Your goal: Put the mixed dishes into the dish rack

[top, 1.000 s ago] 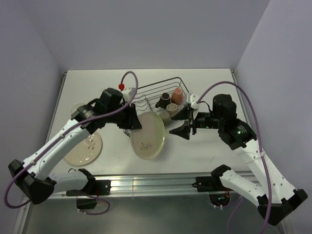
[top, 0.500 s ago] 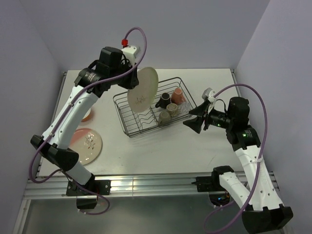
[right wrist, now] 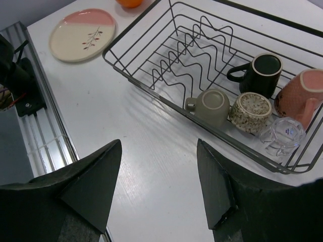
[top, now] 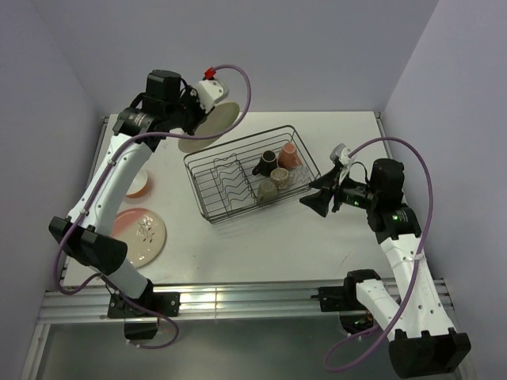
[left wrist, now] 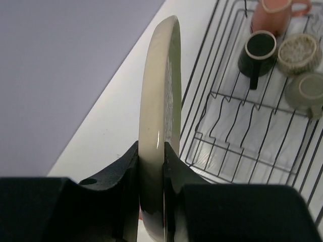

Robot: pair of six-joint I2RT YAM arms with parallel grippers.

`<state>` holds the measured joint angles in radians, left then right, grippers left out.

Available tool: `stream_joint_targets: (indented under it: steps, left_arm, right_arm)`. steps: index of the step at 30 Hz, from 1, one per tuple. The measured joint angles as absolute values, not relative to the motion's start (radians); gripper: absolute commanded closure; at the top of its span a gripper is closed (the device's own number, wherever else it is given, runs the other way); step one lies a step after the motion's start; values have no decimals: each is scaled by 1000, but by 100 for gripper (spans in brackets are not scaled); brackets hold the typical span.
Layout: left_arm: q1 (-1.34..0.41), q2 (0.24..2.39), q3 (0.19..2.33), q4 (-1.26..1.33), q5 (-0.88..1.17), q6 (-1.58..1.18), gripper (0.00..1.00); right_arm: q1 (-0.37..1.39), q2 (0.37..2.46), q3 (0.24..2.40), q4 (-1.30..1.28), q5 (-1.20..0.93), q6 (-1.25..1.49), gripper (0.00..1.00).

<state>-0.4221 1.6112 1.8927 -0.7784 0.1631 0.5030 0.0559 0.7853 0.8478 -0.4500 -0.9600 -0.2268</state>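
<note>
Left arm [top: 111,184]: white tube links, black joint housings. A thin purple cable [top: 249,87] loops off the wrist end into a red plug [top: 210,74] on a white mount.

Right arm [top: 413,273]: same white links and black joints. Small green lights [top: 388,212] on a black housing. Second purple cable [top: 428,176]. White bracket [top: 341,152] near the wrist.

Right gripper [right wrist: 157,146]: fingers [right wrist: 91,186] matte black, broad, wedge-shaped.

Left gripper [left wrist: 151,154]: fingers [left wrist: 123,166] black, smooth, with curved inner edges.
</note>
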Motion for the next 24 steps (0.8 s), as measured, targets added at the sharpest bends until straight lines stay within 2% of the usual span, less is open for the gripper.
stream_joint_targets:
  steps: [7, 24]
  left_arm:
    - [-385, 1644, 1885, -790, 310, 670, 100]
    - [-381, 1684, 1831, -776, 450, 718, 100]
  right_arm:
    - [46, 811, 848, -450, -955, -228, 31]
    - [38, 888, 848, -427, -941, -228, 31]
